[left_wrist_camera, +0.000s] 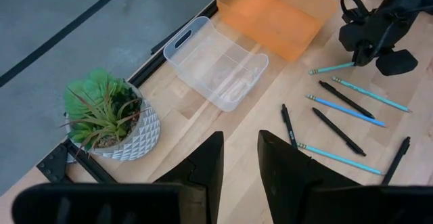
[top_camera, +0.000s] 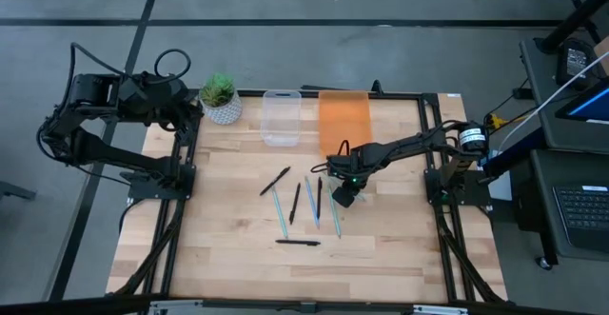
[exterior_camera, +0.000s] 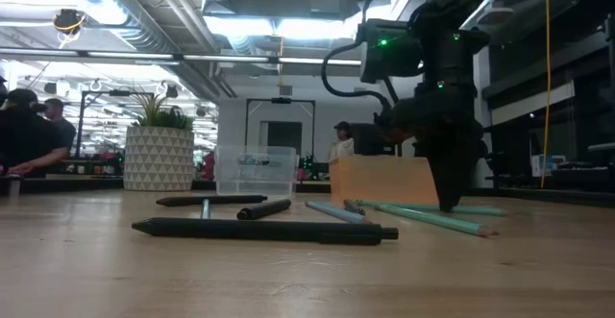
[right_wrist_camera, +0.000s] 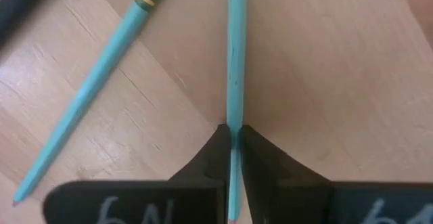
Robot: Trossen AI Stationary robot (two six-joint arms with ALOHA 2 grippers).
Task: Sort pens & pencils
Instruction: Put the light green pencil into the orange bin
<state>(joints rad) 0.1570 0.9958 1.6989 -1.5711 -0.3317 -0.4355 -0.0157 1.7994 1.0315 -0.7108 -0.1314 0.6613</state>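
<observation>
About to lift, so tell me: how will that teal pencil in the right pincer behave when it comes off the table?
The teal pencil looks straight and stiff, so it probably won't droop. The right pincer is shut on it near its middle, so it should stay fairly balanced between the fingers. It looks slim and smooth, so it could slip, and would likely roll if dropped on the table.

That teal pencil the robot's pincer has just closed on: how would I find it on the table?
Start at the orange tray at the table's far edge and follow the right arm down to its right pincer. The teal pencil is clamped between its fingers, at the right end of the scattered sticks. Unlike its loose teal and black neighbours, it alone is gripped.
</observation>
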